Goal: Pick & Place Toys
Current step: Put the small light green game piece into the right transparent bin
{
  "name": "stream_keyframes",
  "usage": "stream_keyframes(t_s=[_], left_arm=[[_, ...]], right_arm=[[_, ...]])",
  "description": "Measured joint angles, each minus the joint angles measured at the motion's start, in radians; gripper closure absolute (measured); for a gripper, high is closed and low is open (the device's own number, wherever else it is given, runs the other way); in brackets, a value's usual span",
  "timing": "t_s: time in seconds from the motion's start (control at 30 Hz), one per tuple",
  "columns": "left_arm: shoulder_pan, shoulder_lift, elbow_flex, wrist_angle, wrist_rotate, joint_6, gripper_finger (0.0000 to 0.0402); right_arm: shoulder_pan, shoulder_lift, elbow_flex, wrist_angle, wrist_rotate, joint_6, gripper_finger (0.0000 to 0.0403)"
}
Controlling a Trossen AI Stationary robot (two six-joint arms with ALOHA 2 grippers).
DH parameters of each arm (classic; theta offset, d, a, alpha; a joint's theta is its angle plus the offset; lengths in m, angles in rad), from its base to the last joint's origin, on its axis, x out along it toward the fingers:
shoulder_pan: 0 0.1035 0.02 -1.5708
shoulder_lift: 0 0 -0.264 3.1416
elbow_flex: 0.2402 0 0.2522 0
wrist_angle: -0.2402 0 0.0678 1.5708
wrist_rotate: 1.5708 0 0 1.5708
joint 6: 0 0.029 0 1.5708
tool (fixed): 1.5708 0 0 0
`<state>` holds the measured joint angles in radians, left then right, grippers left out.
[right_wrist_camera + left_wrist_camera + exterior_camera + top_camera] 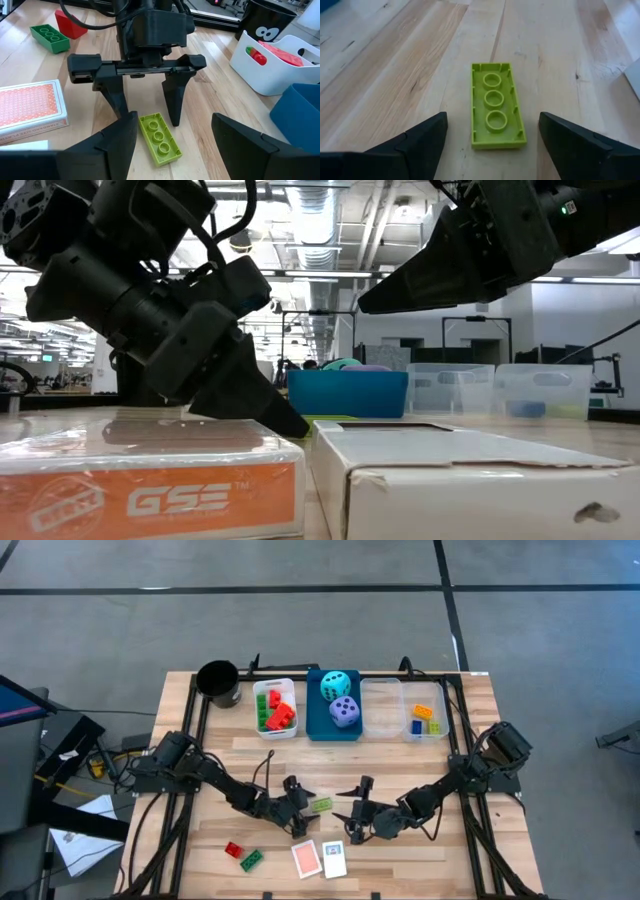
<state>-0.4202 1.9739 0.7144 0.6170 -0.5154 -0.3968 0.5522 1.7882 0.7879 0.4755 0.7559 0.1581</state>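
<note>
Jaws astride lime brick (496, 111) (lengthwise, underside-up)

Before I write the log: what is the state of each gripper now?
Left gripper: open, empty, above the lime brick.
Right gripper: open, empty, near the brick.

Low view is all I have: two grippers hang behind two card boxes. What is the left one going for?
Observer: A lime green brick, lying hollow side up on the table, sits ungripped between the left gripper and its open fingers.
Operator: And the right gripper, is it carrying anything?
Observer: No. The right gripper is open and empty, facing the same brick from the opposite side.
</note>
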Motion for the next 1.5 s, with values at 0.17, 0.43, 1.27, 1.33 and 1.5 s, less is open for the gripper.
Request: stream_keyframes(t_s=[0.17, 0.43, 1.27, 1.33, 1.5], left_arm=[[0.001, 0.000, 0.001, -0.011, -0.006, 0.000, 0.0110], [0.001, 0.000, 0.000, -0.018, -0.023, -0.027, 0.0189], [0.005, -0.192, -0.005, 0.030, 0.244, -0.139, 0.0266], [0.005, -0.220, -0.005, 0.037, 0.263, -0.137, 0.0266], [-0.001, -0.240, -0.005, 0.083, 0.306, -0.143, 0.0266]], right_arm=[[0.000, 0.000, 0.000, 0.000, 0.000, 0.000, 0.0153], [0.000, 0.000, 0.000, 0.000, 0.000, 0.000, 0.0153], [0.135, 0.000, -0.001, 0.123, 0.009, -0.510, 0.0153], [0.156, 0.000, -0.001, 0.175, 0.047, -0.568, 0.0153], [0.184, 0.000, -0.001, 0.218, 0.144, -0.655, 0.0153]])
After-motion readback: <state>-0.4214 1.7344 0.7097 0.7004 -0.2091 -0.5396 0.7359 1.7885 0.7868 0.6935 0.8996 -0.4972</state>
